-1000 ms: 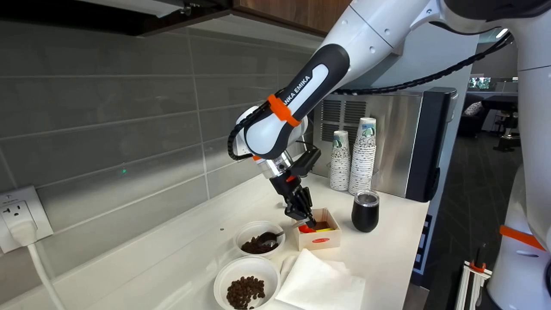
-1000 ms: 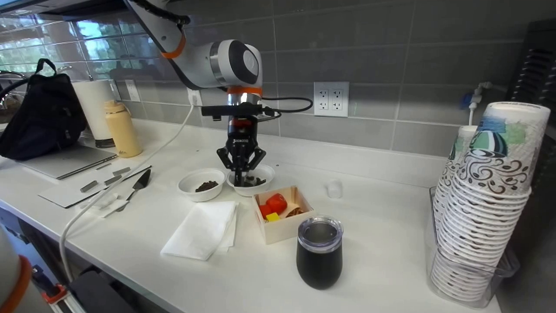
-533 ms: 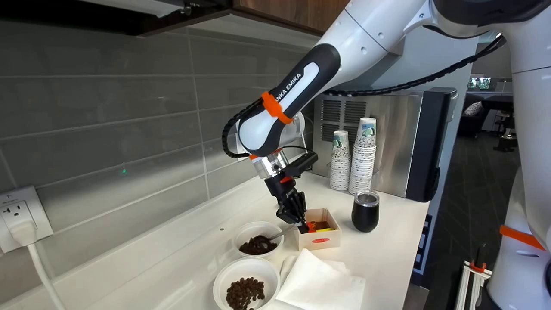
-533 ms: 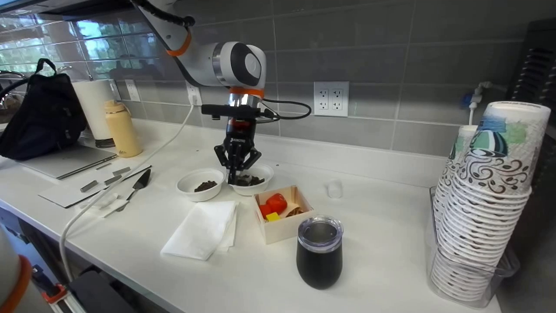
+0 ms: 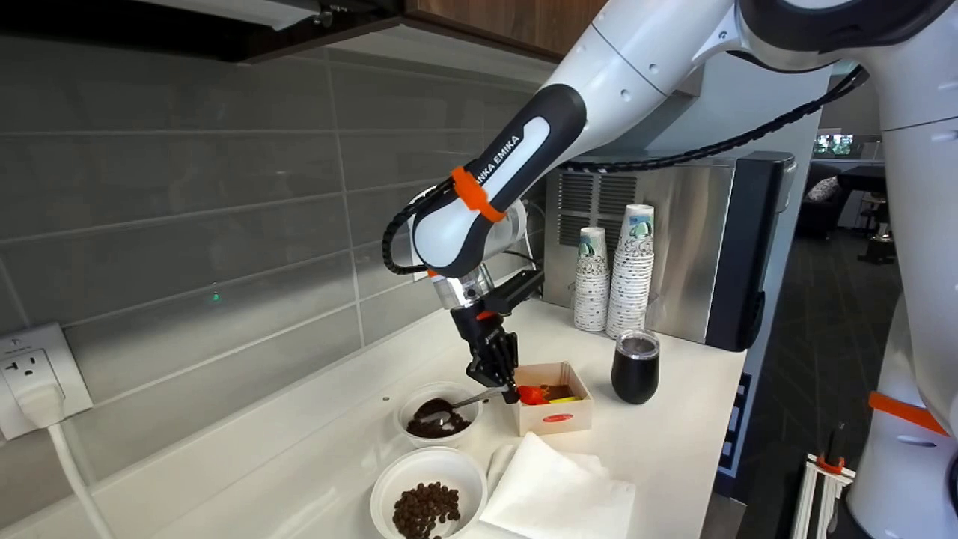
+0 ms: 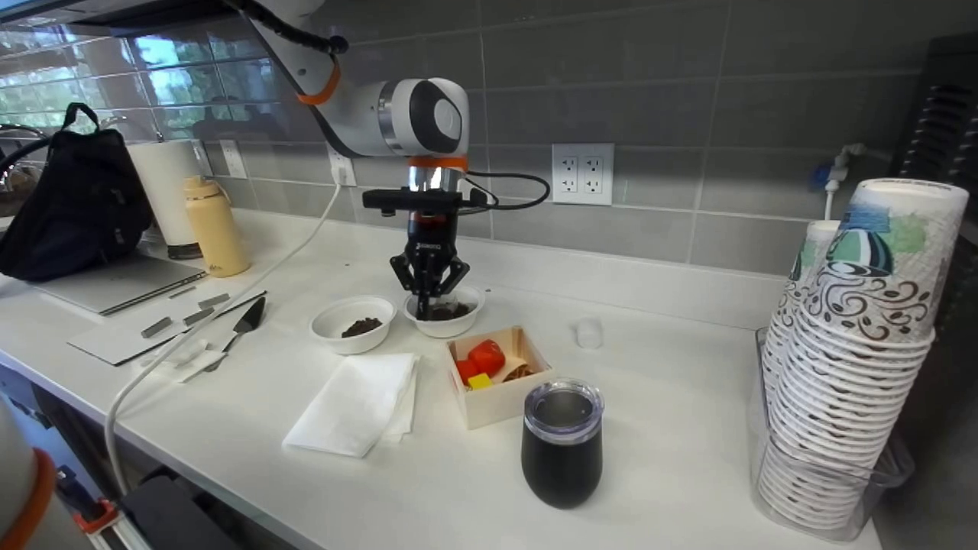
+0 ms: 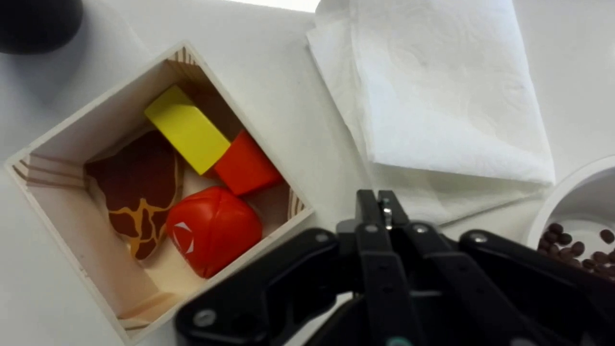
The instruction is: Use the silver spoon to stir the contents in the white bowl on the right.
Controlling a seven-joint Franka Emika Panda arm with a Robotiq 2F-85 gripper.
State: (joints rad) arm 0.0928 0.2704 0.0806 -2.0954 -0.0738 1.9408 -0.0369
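Observation:
The silver spoon (image 5: 471, 400) leans with its head among dark brown pieces in the white bowl (image 6: 445, 328), the right one of two in that exterior view. My gripper (image 5: 510, 395) is shut on the spoon's handle, just outside the bowl's rim and beside the wooden box. Seen from the wrist, a bright bit of the spoon handle (image 7: 387, 218) shows between the fingertips of the gripper (image 7: 376, 196); the head of the spoon and its bowl are out of that view. In the exterior view (image 6: 563, 466) with the tumbler in front, the gripper partly covers the bowl.
Another white bowl (image 5: 468, 471) with loose brown pieces stands close by. A wooden box (image 7: 48, 235) with red and yellow toy pieces sits by the gripper. Also around are a folded napkin (image 6: 344, 409), stacks of paper cups (image 5: 630, 284) and the tiled wall (image 5: 224, 172) behind.
My gripper has shifted left in the exterior view facing along the wall, carrying the spoon handle. The spoon's head has moved in the bowl, and the bowl has slid slightly the same way.

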